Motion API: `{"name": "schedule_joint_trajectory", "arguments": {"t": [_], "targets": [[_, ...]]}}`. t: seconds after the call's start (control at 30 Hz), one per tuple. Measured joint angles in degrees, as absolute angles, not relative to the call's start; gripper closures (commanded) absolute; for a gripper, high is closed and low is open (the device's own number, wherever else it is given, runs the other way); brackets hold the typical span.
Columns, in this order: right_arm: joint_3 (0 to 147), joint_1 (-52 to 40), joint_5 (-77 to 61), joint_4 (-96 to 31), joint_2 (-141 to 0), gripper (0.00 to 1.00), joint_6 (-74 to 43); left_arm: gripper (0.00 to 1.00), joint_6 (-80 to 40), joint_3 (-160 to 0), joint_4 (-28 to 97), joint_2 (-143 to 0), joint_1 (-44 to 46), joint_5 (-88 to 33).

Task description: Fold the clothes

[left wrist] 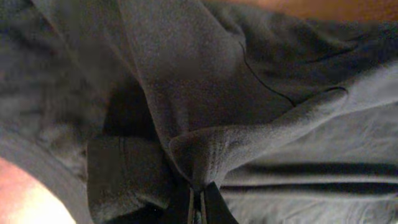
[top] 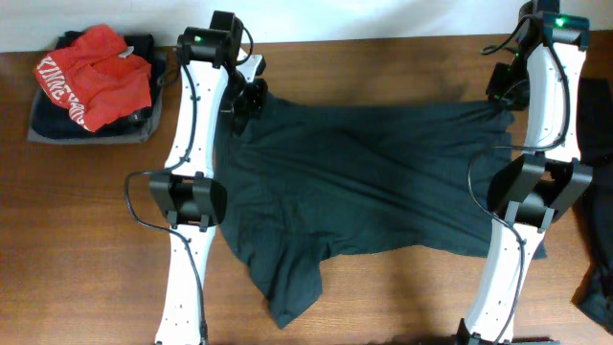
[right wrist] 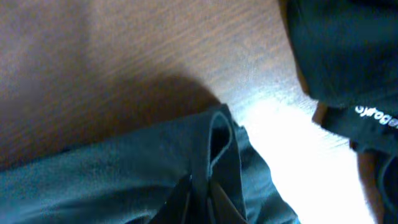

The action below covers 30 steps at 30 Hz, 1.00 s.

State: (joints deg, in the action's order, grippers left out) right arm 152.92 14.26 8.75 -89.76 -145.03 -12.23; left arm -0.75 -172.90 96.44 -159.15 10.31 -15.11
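The left gripper point(left wrist: 200, 208) is clamping a bunched fold of the dark teal-grey T-shirt point(top: 374, 182) lying across the worktop point(top: 383, 287), and the right gripper point(right wrist: 202, 199) is pinching its edge.

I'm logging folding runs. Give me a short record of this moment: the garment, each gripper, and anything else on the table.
garment: teal-grey T-shirt, spread out and rumpled on the wooden table
left gripper: shut on the shirt's far left edge
right gripper: shut on the shirt's far right edge
fold: not yet made
other: red garment on top of dark clothes, far left
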Motion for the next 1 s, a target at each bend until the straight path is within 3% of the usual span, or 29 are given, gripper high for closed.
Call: {"name": "schedule_joint_trajectory", "arguments": {"t": [0.2, 0.37, 0.5, 0.7, 0.8, 0.93, 1.0], "targets": [[152.92, 14.26, 8.08, -91.31, -145.03, 0.89, -12.25, 0.99, -1.21, -159.79, 96.66, -153.36, 10.31, -14.70], [152.92, 14.26, 7.99, -92.55, -145.03, 0.96, -12.51, 0.99, -1.21, -158.01, 96.66, -153.01, 10.31, -14.70], [152.92, 14.26, 7.92, -92.64, -145.03, 0.70, -12.16, 0.94, -1.21, -157.91, 96.64, -152.99, 10.31, -14.50], [152.92, 14.26, 8.14, -96.95, -145.03, 0.62, -12.23, 0.92, -1.37, -157.91, 96.64, -152.99, 10.15, -14.24], [152.92, 14.26, 8.56, -97.01, -145.03, 0.26, -12.08, 0.80, -1.45, -157.91, 96.66, -152.99, 10.04, -14.04], [152.92, 14.26, 8.82, -97.01, -145.03, 0.22, -11.99, 0.79, -1.58, -157.40, 96.66, -152.90, 10.04, -13.76], [152.92, 14.26, 8.82, -97.01, -145.03, 0.14, -11.99, 0.80, -1.56, -156.46, 96.66, -152.79, 10.04, -13.52]]}}
